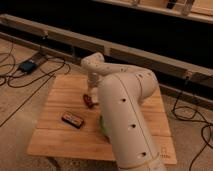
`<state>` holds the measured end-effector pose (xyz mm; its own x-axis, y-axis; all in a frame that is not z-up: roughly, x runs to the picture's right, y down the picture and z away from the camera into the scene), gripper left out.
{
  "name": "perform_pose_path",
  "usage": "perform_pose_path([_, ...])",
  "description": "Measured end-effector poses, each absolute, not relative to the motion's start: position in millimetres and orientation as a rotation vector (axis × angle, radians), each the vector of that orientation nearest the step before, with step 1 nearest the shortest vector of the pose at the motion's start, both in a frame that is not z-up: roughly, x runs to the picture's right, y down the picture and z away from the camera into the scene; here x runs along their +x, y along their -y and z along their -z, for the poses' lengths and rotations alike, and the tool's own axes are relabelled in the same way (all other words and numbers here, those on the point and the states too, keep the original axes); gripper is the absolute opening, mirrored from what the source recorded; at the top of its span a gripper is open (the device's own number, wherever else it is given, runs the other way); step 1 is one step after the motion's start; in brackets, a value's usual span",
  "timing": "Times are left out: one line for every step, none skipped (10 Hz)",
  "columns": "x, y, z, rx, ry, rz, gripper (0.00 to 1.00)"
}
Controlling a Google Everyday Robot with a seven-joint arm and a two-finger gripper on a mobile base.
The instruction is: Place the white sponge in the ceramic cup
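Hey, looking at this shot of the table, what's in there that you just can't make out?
Camera view:
- The white sponge and the ceramic cup: neither can be picked out; the arm covers the right middle of the table.
- The green bowl: only a sliver shows past the arm.
- The gripper, low over the table's middle: whether it holds anything is blurred.
- The small reddish thing beneath it: too blurred to name.

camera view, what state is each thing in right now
two-finger gripper: low over the pale wooden table, at the small reddish-brown object
small reddish-brown object: lying on the table, under the gripper
dark flat rectangular packet: lying flat, apart from the gripper
green bowl: on the table, mostly hidden behind the white arm
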<state>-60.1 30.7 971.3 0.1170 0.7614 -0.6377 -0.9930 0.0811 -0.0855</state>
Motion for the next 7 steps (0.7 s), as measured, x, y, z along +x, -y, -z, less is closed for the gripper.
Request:
perform_pose_path([-59.1,-31.6,-973.6,-0.581,-0.500,-1.394,0.65])
perform_pose_path([-58.3,-32.1,-975.2,-0.584,-0.504,-1.395,0.65])
perform_pose_path([-57.0,-33.7,-977.1,-0.586,-0.510,-1.394,0.65])
perform_pose_path([-56.4,-34.6,-978.5,-0.590,-0.513,-1.393,0.65])
perform_pose_path([-56.3,-35.9,-979.5,-0.595,-0.516,-1.391,0.64])
perform_pose_path([-56.3,-37.4,-980.3,-0.603,-0.519,-1.387,0.58])
perform_pose_path([-56.6,-39.5,-981.1,-0.611,-0.522,-1.382,0.49])
